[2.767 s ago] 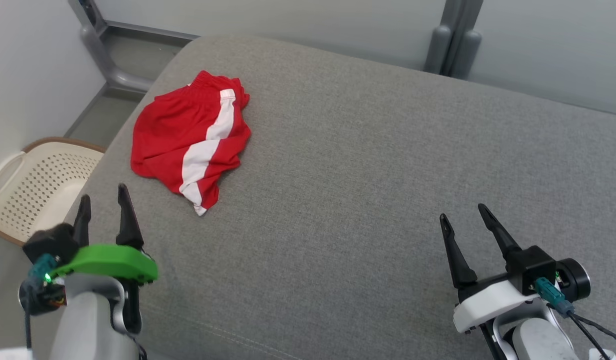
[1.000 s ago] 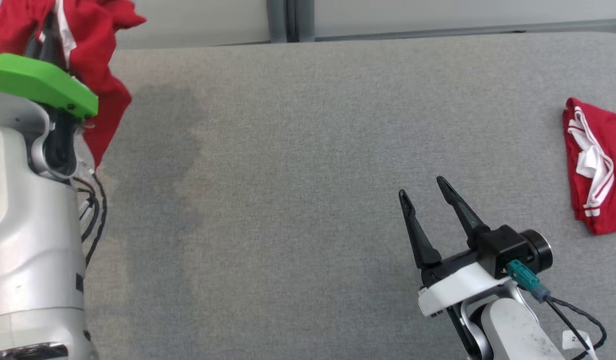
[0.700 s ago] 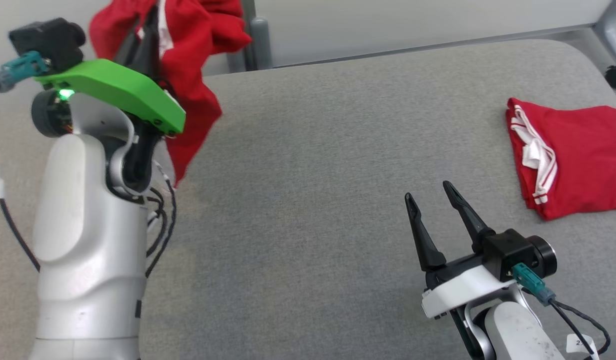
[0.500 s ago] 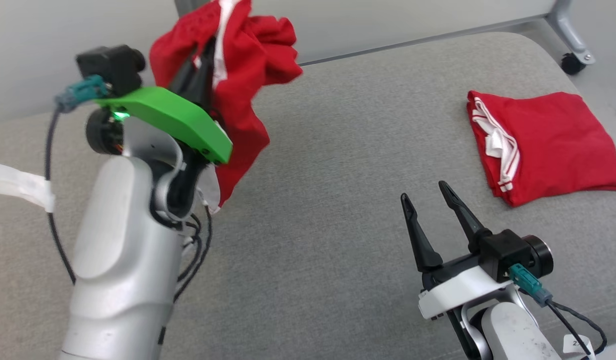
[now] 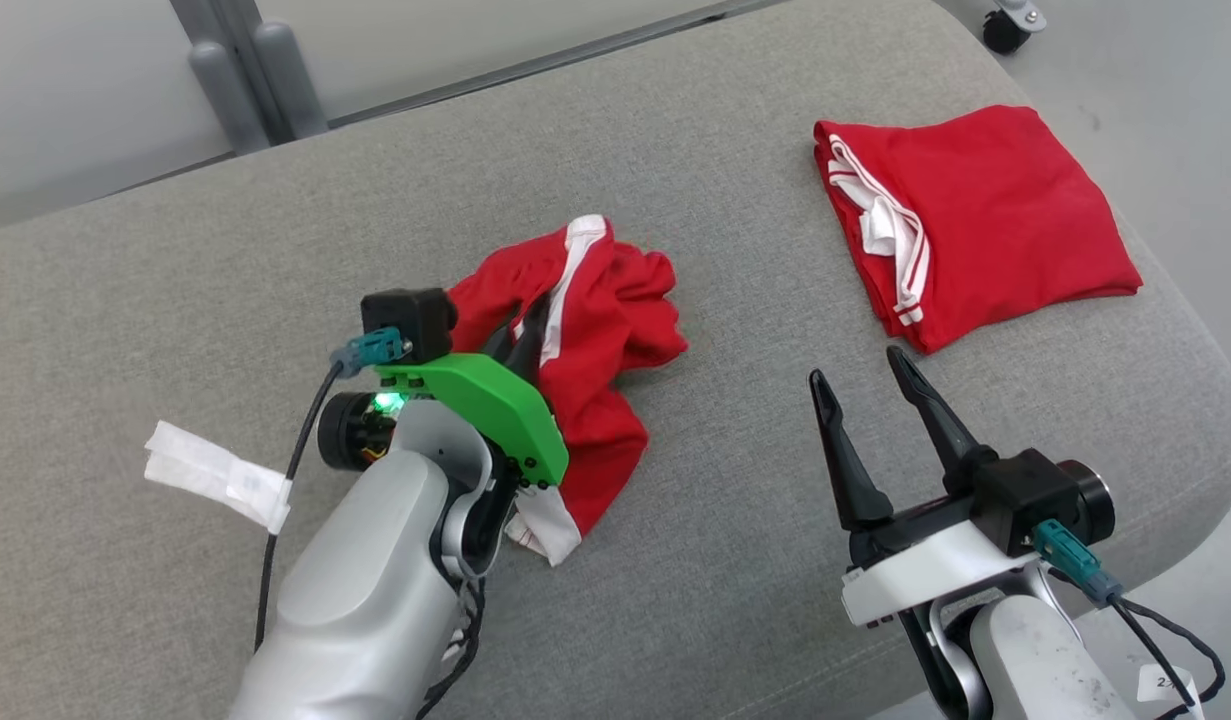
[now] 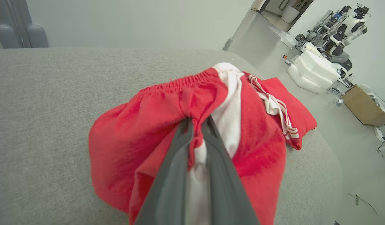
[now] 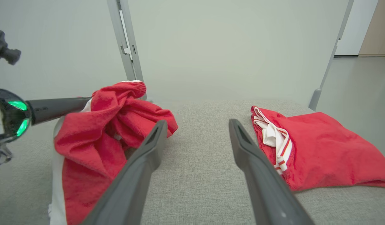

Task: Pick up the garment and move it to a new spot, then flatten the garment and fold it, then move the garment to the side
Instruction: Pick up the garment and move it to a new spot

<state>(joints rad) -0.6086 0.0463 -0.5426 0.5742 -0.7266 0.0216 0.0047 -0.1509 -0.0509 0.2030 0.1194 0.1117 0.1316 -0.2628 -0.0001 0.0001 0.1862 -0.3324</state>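
Note:
The garment [image 5: 605,330] is a pair of red shorts with a white side stripe, bunched up at the middle of the grey cushion [image 5: 175,300]. My left gripper [image 5: 535,318] is shut on it just below the elastic waistband [image 6: 179,82], and the fingertips [image 6: 187,125] are buried in red cloth. The garment's lower folds [image 7: 86,175] sag onto the cushion. My right gripper [image 5: 857,375] stands open and empty to the garment's right, above bare cushion [image 7: 195,175].
A second red garment [image 5: 985,215] lies folded near the cushion's right end, also seen in the right wrist view [image 7: 323,153]. The cushion's rounded right edge [image 5: 1200,400] drops to the floor. A white tape tag [image 5: 215,475] hangs on my left arm's cable.
The head camera has swung right and down. My left arm has brought the garment from up high down onto the middle of the cushion. The right gripper stays open.

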